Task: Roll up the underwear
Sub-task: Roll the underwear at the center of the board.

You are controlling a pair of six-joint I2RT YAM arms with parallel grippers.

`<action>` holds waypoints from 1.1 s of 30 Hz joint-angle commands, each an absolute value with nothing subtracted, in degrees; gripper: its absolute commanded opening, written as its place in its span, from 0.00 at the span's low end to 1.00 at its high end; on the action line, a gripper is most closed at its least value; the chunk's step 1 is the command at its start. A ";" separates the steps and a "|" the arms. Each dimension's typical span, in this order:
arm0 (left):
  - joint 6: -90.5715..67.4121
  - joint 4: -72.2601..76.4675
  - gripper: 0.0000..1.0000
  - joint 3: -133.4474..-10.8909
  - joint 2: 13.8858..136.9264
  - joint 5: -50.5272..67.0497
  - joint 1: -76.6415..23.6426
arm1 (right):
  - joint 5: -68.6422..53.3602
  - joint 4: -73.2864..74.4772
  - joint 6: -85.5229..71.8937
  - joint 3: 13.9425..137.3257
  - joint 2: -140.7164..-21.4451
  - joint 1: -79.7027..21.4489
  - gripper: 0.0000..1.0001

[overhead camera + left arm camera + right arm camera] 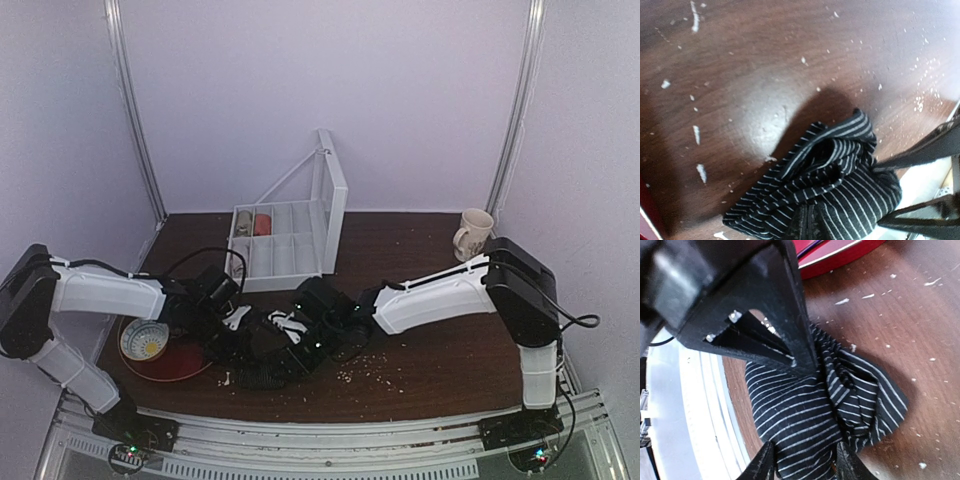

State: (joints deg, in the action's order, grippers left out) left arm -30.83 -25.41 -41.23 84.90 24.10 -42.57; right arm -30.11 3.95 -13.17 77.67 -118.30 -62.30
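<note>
The pale rail (330,445) carrying the arm mounts lies closest in the overhead view. Beyond it both arms stretch inward, and the left jaws and right jaws meet close together over the front of the dark tabletop (440,350), left of centre. Under them is the underwear (265,365), a dark crumpled heap just right of a red tray (185,368) that holds a bowl (145,343). A white divided box (285,250) with its lid up and a mug (472,233) stand farther back, well apart from the heap.

From the left wrist, two dark fingertips (920,150) enter at the bottom centre, closed together on the striped cloth. The fabric is caught at these tips, so I judge the left jaws to be pinching it. The rest lies on the tabletop among pale crumbs (697,134).

From the right wrist, two fingertips (760,465) at the bottom edge stand wide apart with cloth spanning the gap. I cannot tell whether the right jaws press it.

The garment looks light and limp. It will likely sag, bunch and hold no shape, so rolling needs it spread flat first. An outer edge or corner makes a better hold than the wadded middle.
</note>
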 commanded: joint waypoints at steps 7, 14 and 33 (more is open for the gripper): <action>-27.66 -27.07 0.05 -39.58 85.69 25.13 -43.07 | -16.19 -5.60 -6.30 67.94 -108.10 -63.48 0.42; -27.91 -26.54 0.05 -39.49 85.97 25.31 -43.07 | -8.82 -12.29 6.95 63.31 -106.76 -67.79 0.46; -29.04 -25.34 0.05 -39.36 86.98 26.35 -43.06 | -6.52 -8.13 19.65 69.54 -114.39 -71.85 0.51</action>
